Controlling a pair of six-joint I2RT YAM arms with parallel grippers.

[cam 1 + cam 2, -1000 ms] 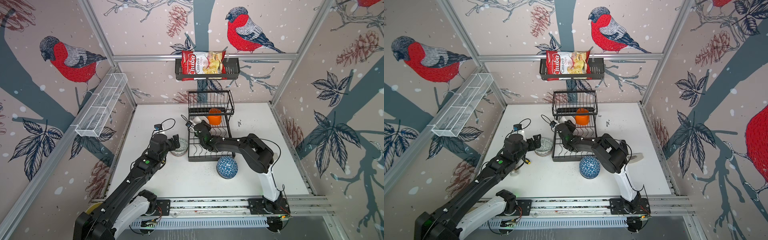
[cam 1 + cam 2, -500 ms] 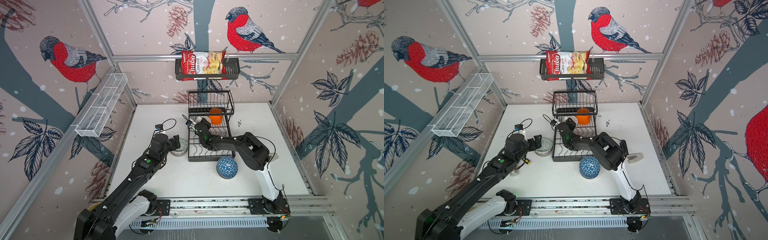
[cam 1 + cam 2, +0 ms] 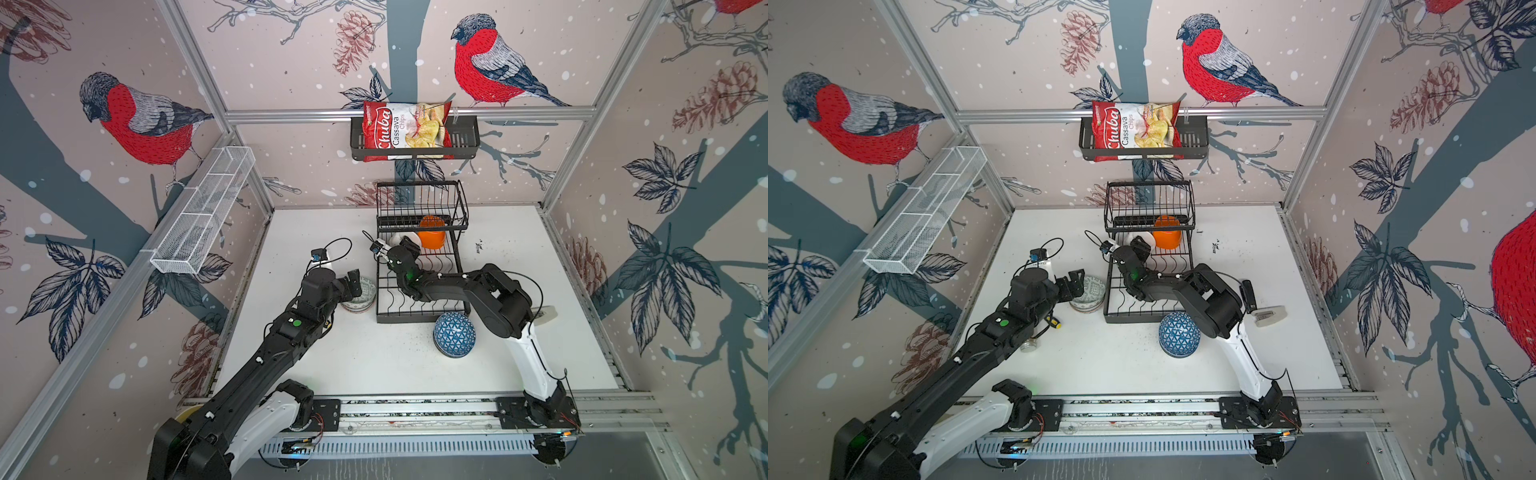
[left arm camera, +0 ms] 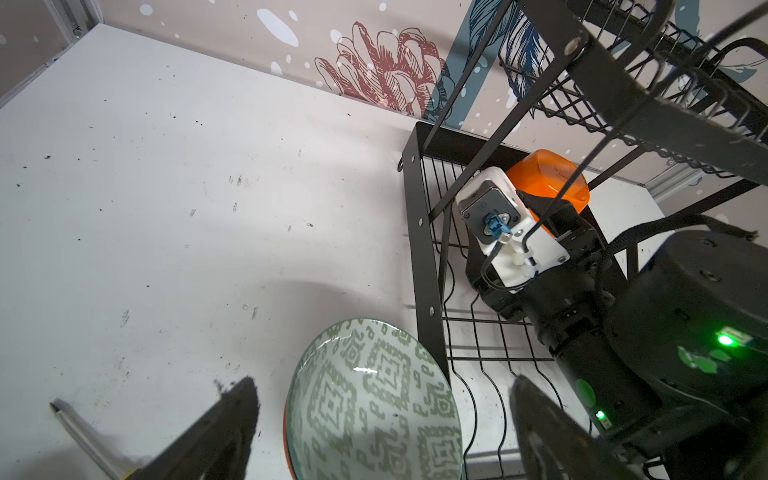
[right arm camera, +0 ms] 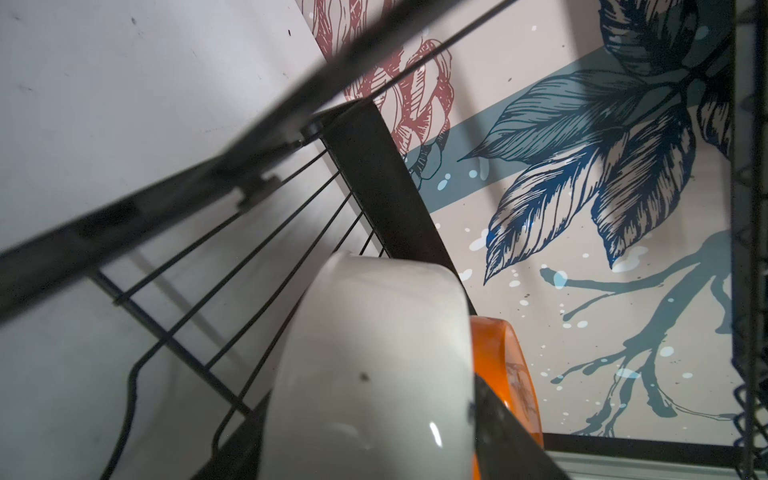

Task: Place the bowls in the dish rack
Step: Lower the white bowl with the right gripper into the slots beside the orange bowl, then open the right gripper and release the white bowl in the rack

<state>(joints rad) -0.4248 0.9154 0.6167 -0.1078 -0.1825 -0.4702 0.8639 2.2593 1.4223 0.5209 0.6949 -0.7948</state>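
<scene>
The left gripper (image 4: 382, 384) is hovering with jaws spread wide about a green-patterned bowl (image 4: 374, 409) topping a stack of bowls (image 3: 356, 306) on the table (image 3: 374, 365), just beside the dish rack (image 3: 419, 321). The right gripper (image 5: 365, 436) is reaching into the rack's lower tier, straddling a white bowl (image 5: 374, 353) standing on edge next to an orange bowl (image 3: 432, 237); whether it is squeezing is unclear.
</scene>
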